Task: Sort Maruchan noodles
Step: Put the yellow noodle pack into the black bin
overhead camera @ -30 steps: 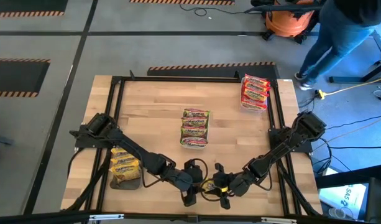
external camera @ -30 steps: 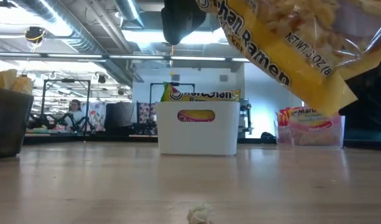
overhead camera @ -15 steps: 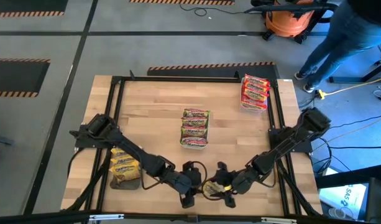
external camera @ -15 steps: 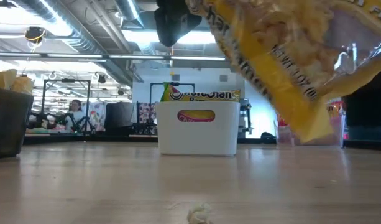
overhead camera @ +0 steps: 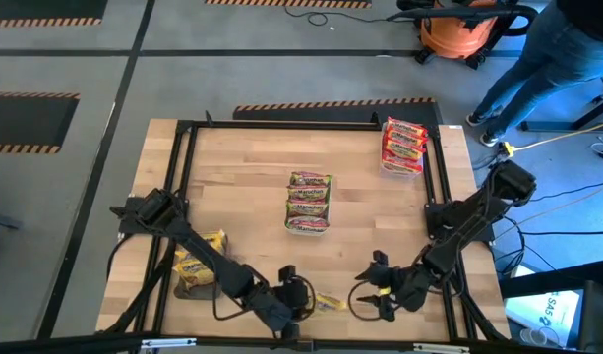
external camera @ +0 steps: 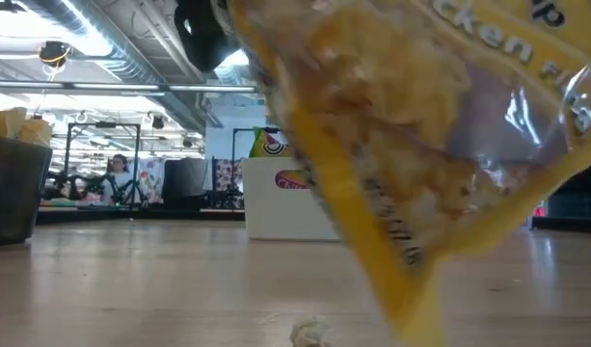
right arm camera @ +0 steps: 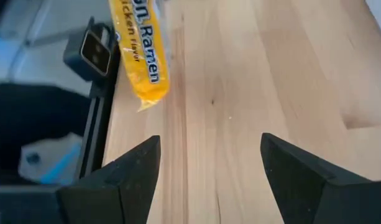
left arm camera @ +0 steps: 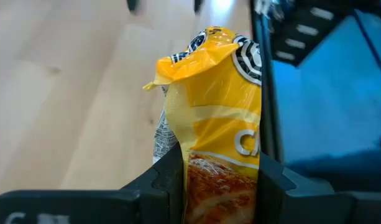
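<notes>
A grey shop floor with black-and-orange hazard strips surrounds a butcher-block table (overhead camera: 252,187) edged by a black metal frame (overhead camera: 188,133). Beyond its far right corner stand an orange shop vacuum (overhead camera: 458,34) and a person in jeans (overhead camera: 537,59). The low view looks across the wood into a lit hall with ceiling ducts, where another person (external camera: 112,173) sits far off at the left.

At the left edge, near side, a dark tray (overhead camera: 196,280) holds yellow packets (overhead camera: 198,261). Just right of it, by the near edge, the left gripper (overhead camera: 299,301) is clamped on a yellow ramen packet (overhead camera: 328,301), which sticks out to its right; the left wrist view shows both fingers pressed against the wrapper's sides. In the right wrist view that packet reads "Ramen" and "chicken flavor".

In the middle of the table a white tray (overhead camera: 308,224) carries green-wrapped packets (overhead camera: 309,202); in the low view a yellow band of lettering on them shows only in part. At the far right corner a clear tray (overhead camera: 401,169) holds red packets (overhead camera: 404,143).

The right gripper (overhead camera: 378,287) sits near the near edge, right of the held packet and apart from it, its fingers spread wide and empty. Bare wood lies open across the far left of the table and between the trays.
</notes>
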Action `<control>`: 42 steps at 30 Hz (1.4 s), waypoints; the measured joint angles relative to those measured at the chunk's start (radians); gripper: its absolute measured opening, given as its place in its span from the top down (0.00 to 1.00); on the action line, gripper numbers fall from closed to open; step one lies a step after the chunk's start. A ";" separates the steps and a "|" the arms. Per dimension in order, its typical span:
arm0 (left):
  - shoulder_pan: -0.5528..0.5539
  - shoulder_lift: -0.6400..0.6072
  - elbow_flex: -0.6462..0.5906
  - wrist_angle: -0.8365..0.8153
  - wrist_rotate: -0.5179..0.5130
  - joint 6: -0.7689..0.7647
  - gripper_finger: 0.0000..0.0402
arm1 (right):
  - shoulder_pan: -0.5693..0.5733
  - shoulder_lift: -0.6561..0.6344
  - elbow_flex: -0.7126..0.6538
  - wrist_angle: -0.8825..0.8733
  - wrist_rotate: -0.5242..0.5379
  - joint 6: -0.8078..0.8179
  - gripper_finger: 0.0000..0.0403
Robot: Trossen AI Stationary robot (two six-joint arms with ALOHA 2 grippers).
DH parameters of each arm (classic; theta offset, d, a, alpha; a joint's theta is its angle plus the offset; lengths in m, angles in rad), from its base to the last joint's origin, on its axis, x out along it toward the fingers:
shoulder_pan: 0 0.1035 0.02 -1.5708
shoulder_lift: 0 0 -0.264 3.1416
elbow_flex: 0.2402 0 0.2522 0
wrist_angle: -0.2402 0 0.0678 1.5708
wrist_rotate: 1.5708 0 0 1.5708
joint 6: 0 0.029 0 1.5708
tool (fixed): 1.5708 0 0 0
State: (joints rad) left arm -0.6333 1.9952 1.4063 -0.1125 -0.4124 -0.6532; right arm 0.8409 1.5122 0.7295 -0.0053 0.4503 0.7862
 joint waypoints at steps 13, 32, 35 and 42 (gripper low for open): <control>-0.041 0.093 -0.091 0.275 -0.181 -0.026 0.71 | 0.028 0.017 -0.241 0.488 0.127 0.026 0.37; -0.057 0.091 -0.310 0.876 -0.327 0.166 0.71 | 0.023 0.200 -0.237 0.778 0.185 -0.012 0.18; -0.056 0.091 -0.311 0.953 -0.348 0.232 0.71 | 0.023 0.259 -0.202 0.880 0.178 -0.106 0.20; -0.050 0.090 -0.311 1.104 -0.338 0.364 0.71 | -0.014 0.329 -0.053 0.931 0.194 -0.335 0.26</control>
State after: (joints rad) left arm -0.6830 2.0850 1.0958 0.9916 -0.7505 -0.2895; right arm 0.8265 1.8408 0.6769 0.9259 0.6445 0.4515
